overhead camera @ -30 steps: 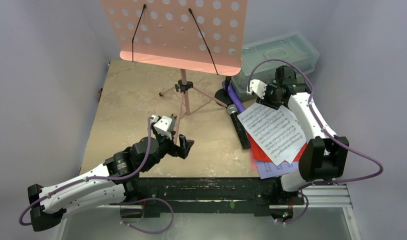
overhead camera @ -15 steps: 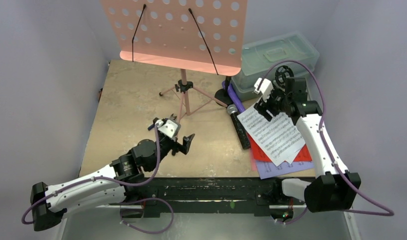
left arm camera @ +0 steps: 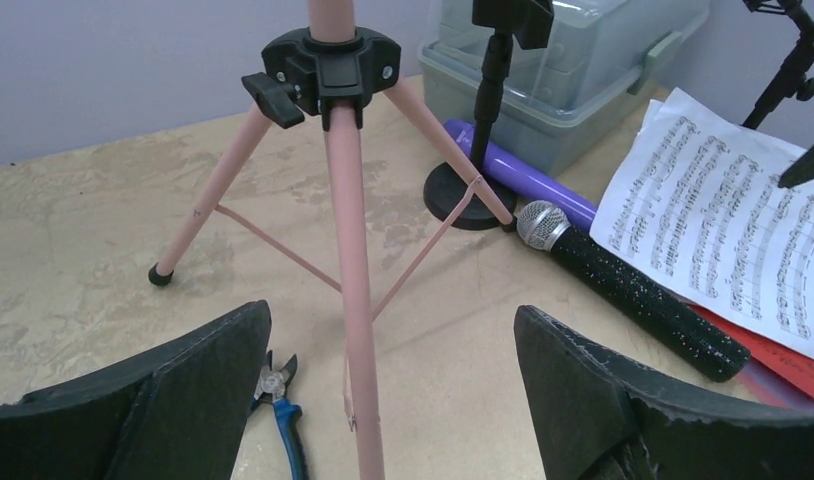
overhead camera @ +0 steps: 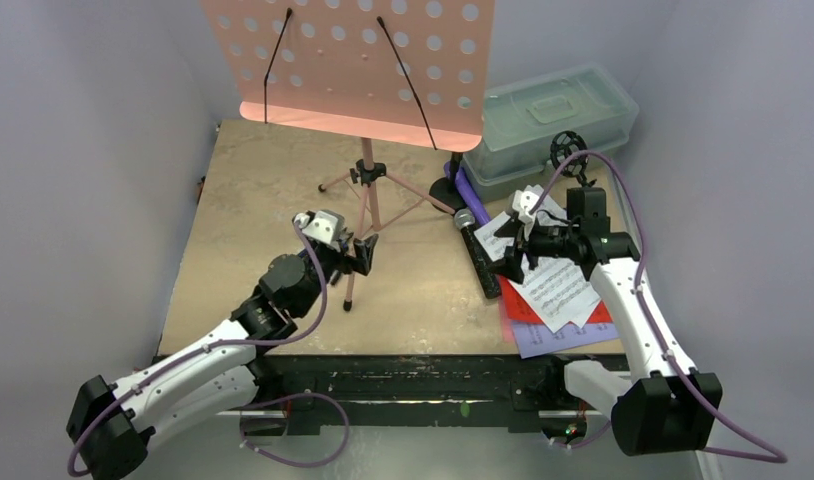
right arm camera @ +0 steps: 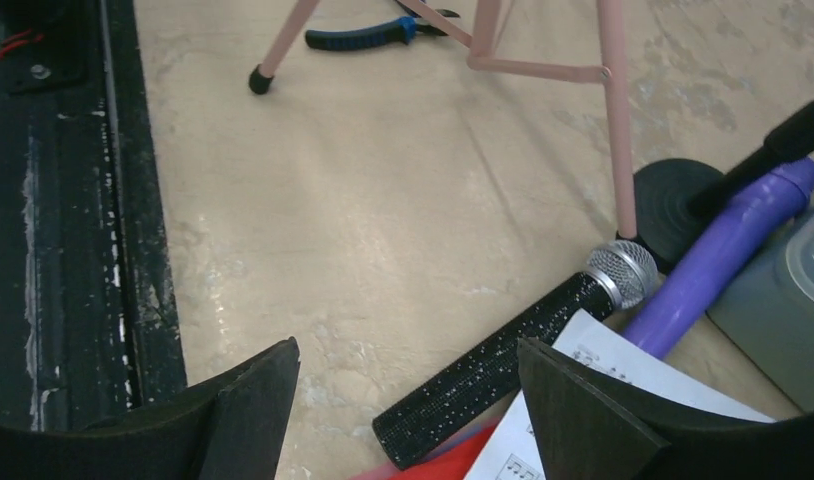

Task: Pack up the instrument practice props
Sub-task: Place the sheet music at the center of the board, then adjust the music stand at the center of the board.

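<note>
At pink rack leg (left arm camera: 345, 250) | left end effector (left arm camera: 391, 318) advanced, jaws apart; right end effector (overhead camera: 507, 256) now over sheets (overhead camera: 568, 290), spread

Blue-handled pliers (left arm camera: 288, 420) on table (overhead camera: 253, 200); greenish box (overhead camera: 553, 110), apparently closed.

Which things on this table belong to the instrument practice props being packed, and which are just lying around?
Part of the job: pink music stand, music sheets, purple mic, black mic, black mic stands.
Just lying about: blue-handled pliers, lidded plastic box.
</note>
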`<state>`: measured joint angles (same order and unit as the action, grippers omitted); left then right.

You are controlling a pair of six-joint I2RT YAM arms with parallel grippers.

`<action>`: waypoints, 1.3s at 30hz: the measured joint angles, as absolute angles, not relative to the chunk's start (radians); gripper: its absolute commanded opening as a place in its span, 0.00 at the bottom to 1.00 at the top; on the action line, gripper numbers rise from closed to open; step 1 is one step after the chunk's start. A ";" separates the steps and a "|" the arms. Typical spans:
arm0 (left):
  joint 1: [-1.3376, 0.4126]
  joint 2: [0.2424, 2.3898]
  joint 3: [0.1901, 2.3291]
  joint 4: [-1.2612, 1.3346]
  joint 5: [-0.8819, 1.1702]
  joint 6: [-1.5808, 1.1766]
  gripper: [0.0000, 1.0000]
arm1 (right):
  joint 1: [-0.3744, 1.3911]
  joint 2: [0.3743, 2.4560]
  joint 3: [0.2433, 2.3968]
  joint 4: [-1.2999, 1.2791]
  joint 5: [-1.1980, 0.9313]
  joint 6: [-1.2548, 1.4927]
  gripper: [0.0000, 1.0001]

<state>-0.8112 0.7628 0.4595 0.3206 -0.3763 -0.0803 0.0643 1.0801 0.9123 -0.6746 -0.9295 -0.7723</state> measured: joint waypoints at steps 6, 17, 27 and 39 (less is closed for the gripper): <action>-0.647 0.868 0.471 0.343 -0.210 -0.170 0.58 | 0.064 1.059 0.891 -0.682 -1.047 -0.822 0.85; -0.516 1.016 0.522 0.359 0.017 -0.255 0.26 | 0.064 1.058 0.876 -0.686 -1.074 -0.838 0.85; -0.506 1.045 0.555 0.319 0.046 -0.295 0.01 | 0.064 1.058 0.876 -0.687 -1.089 -0.839 0.86; -0.720 0.961 0.562 0.196 -0.309 -0.373 0.00 | 0.064 1.058 0.875 -0.687 -1.092 -0.839 0.86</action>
